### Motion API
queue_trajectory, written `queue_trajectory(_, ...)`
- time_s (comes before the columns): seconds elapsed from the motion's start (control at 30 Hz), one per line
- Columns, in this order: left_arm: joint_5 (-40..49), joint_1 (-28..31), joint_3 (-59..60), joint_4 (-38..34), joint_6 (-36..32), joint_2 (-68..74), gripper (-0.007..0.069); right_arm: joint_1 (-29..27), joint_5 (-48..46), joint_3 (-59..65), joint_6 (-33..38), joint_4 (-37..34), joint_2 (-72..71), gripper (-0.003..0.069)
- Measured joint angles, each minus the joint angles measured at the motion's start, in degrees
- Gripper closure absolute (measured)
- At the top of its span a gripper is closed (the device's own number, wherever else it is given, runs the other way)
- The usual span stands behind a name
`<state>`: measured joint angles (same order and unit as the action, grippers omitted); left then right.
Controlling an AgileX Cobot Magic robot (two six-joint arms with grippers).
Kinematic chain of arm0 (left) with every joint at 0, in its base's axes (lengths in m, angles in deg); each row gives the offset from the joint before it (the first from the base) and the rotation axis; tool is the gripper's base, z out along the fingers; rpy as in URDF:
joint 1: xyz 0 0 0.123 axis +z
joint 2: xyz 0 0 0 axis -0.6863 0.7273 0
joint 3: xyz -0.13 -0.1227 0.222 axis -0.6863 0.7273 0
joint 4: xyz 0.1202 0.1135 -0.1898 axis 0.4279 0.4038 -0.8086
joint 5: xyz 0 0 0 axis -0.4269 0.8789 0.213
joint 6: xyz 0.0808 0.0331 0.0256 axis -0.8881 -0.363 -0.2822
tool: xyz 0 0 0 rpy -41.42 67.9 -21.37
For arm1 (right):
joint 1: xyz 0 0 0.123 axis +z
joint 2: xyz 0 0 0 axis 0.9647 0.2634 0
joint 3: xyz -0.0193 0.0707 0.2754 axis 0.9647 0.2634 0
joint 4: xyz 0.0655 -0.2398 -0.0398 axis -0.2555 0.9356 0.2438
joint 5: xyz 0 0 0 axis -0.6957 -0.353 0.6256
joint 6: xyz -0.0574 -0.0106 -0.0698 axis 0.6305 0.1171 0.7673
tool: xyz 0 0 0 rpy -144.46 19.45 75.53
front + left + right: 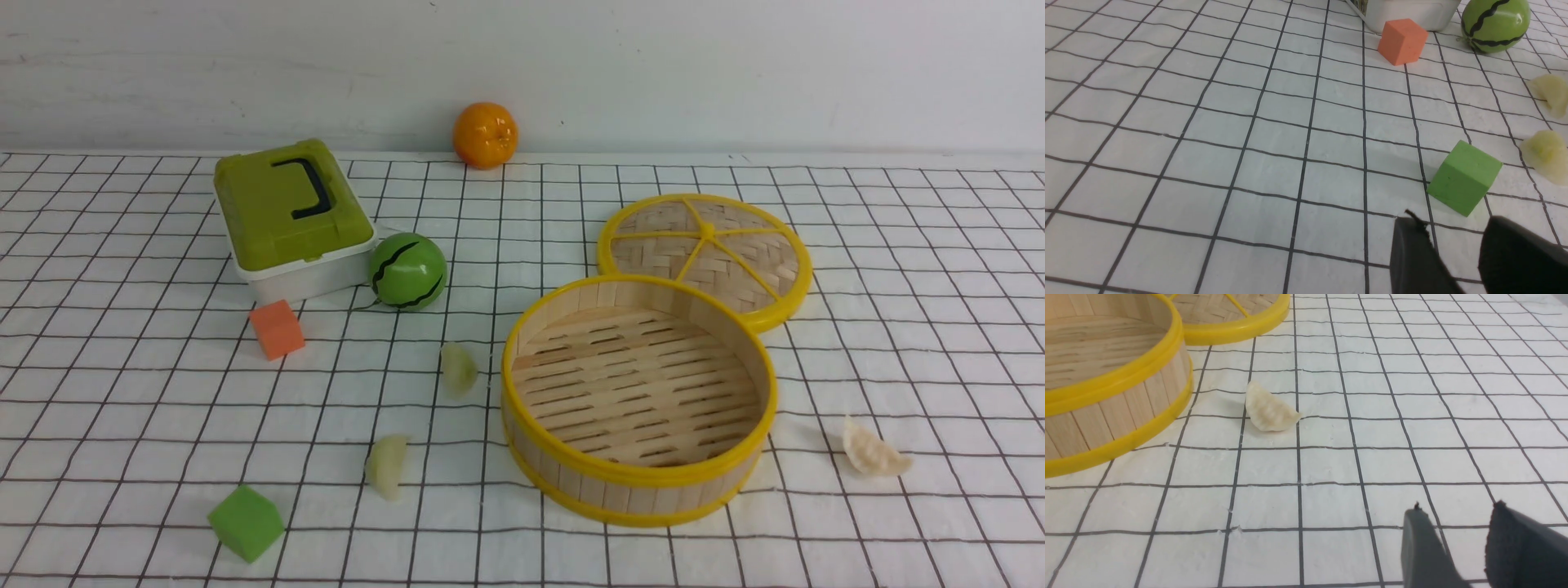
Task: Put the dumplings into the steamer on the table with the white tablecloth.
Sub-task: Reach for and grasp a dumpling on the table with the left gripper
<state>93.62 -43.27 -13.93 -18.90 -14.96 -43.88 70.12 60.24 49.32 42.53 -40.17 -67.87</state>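
Note:
The steamer (639, 482) stands empty right of centre on the white tablecloth (122, 408). Two pale yellow-green dumplings lie left of it, one near its rim (458, 368) and one nearer the front (386, 465). A cream-white pleated dumpling (873, 449) lies right of the steamer. Neither gripper shows in the front view. My left gripper (1453, 222) is open and empty, near the green cube (1464, 177), with both yellow-green dumplings (1548, 155) (1551, 90) beyond it. My right gripper (1457, 512) is open and empty, well short of the white dumpling (1269, 409) and the steamer (1106, 412).
The steamer's woven lid (706, 253) lies flat behind it. A green-lidded white box (286, 216), a green striped ball (407, 272), an orange cube (277, 328) and a green cube (246, 523) sit on the left. An orange (485, 135) rests by the back wall.

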Motion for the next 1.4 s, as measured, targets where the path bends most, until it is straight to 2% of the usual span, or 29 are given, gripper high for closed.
queue_trajectory(0.7,-0.06,0.0,0.0,0.93,0.0,0.0,0.0386,0.0,0.0,0.0,0.0,-0.74,0.0,0.0419)
queue_trajectory(0.73,-0.48,0.0,0.0,1.3,0.0,0.0,0.0386,0.0,0.0,0.0,-0.24,-2.12,0.0,0.0419)
queue_trajectory(0.8,-3.6,0.0,0.0,0.62,0.42,0.0,0.0386,0.0,0.0,0.0,-3.16,-9.4,0.0,0.0419)
queue_trajectory(0.87,-7.59,0.0,0.0,-3.12,2.66,0.0,0.0386,0.0,-0.32,0.0,-7.83,-18.41,0.0,0.0419)
queue_trajectory(0.9,-10.37,0.0,0.0,-6.36,4.84,0.0,0.0386,0.0,-0.67,0.08,-10.62,-24.75,0.0,0.0419)
queue_trajectory(0.97,-14.58,0.0,0.0,-10.98,8.64,0.0,0.0386,0.0,-1.08,0.29,-14.81,-32.98,0.0,0.0419)
queue_trajectory(1.0,-15.12,0.0,0.0,-12.41,9.15,0.0,0.0386,0.0,-1.08,0.29,-15.69,-33.96,0.0,0.0419)
queue_trajectory(1.03,-17.79,0.0,0.0,-15.35,11.93,0.0,0.0386,0.0,-1.25,0.42,-17.19,-38.51,0.0,0.0419)
queue_trajectory(1.1,-23.18,0.0,0.0,-25.23,18.96,0.0,0.0386,0.0,-1.27,0.43,-19.69,-46.95,0.0,0.0419)
queue_trajectory(1.17,-25.82,0.0,0.0,-31.91,23.71,0.0,0.0386,0.0,-1.27,0.43,-20.28,-49.94,0.0,0.0419)
queue_trajectory(1.3,-27.84,0.0,0.0,-40.57,27.62,0.0,0.0386,0.0,-1.07,0.43,-20.57,-51.77,0.0,0.0419)
queue_trajectory(1.4,-28.12,0.0,0.0,-42.81,27.9,0.0,0.0386,0.0,-0.55,0.43,-20.57,-52.01,0.0,0.0419)
